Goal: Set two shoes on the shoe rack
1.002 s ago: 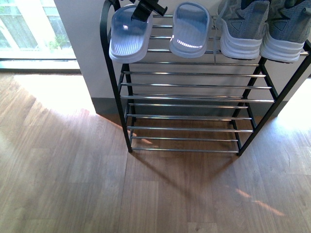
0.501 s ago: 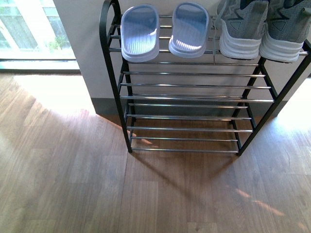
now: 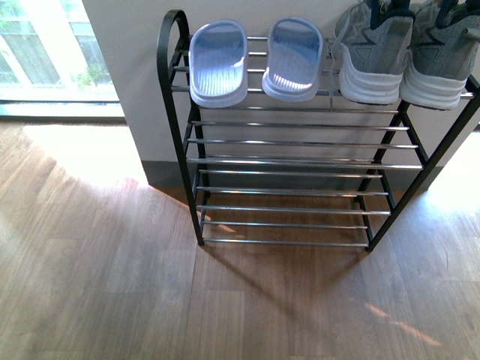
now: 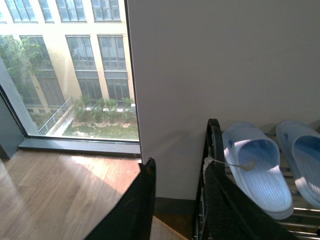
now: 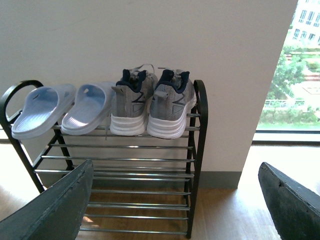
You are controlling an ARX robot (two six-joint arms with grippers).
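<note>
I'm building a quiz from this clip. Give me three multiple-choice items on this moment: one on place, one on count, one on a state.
1. Where do the sneakers sit on the shoe rack?
A. Top tier
B. Lowest tier
C. Floor

2. How many pale blue sandals are on the rack?
A. One
B. Two
C. Four

3. What is the right end effector doing?
A. Gripping a sneaker
B. Gripping a rod
C. Open, holding nothing

Key: 1 A, they share the top rods with the sandals. 2 B, two lie side by side. 3 C, its fingers stand wide apart.

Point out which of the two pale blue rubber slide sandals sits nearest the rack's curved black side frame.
The pale blue rubber slide sandal at the end of the top tier, beside the curved black side frame; the other sandal lies between it and the grey knit sneakers.
</note>
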